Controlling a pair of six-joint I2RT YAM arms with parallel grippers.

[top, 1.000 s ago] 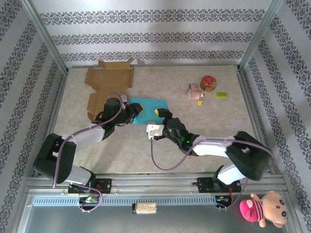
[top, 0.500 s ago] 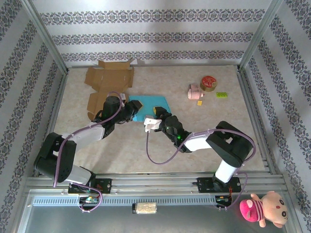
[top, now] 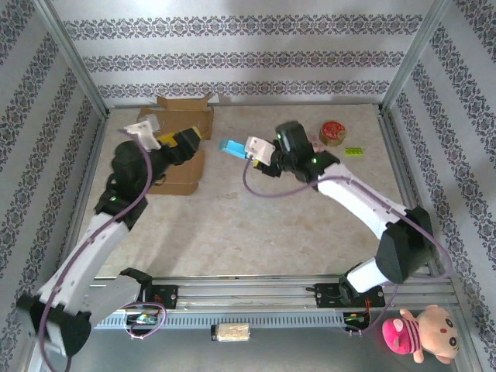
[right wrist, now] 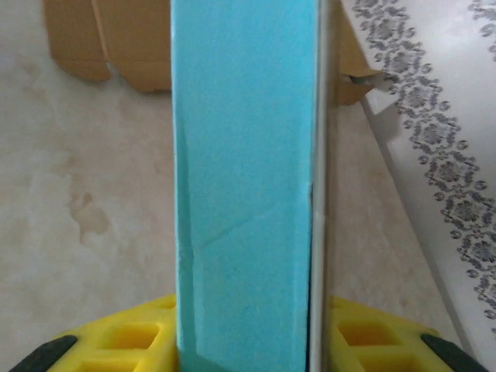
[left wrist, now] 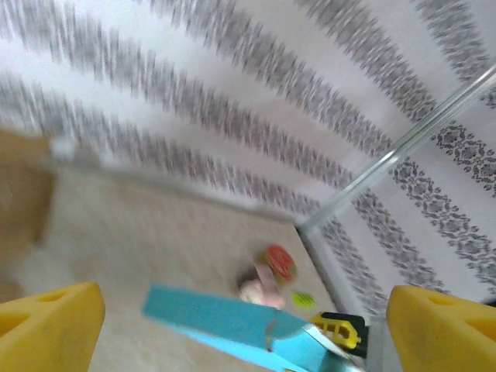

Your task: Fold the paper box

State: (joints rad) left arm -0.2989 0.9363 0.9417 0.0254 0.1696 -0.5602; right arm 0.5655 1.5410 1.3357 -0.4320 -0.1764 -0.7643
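A teal paper box (top: pixel 232 147) hangs in the air over the middle back of the table, and my right gripper (top: pixel 253 149) is shut on its right end. In the right wrist view the teal box (right wrist: pixel 244 178) stands up between the two yellow fingers (right wrist: pixel 124 341). My left gripper (top: pixel 184 140) hovers to the box's left, above the brown cardboard, with its jaws wide open and nothing between them. From the left wrist, the teal box (left wrist: pixel 225 322) lies ahead, apart from the yellow fingertips (left wrist: pixel 50 325).
Flat brown cardboard (top: pixel 177 122) lies at the back left, partly under the left arm. A red round tin (top: pixel 333 132) and a green brick (top: pixel 354 151) sit at the back right. Metal frame posts and patterned walls close in the table.
The right gripper has lifted the teal box off the table and carried it toward the back. The left gripper has come away from the box's left edge, risen and swung left over the cardboard.
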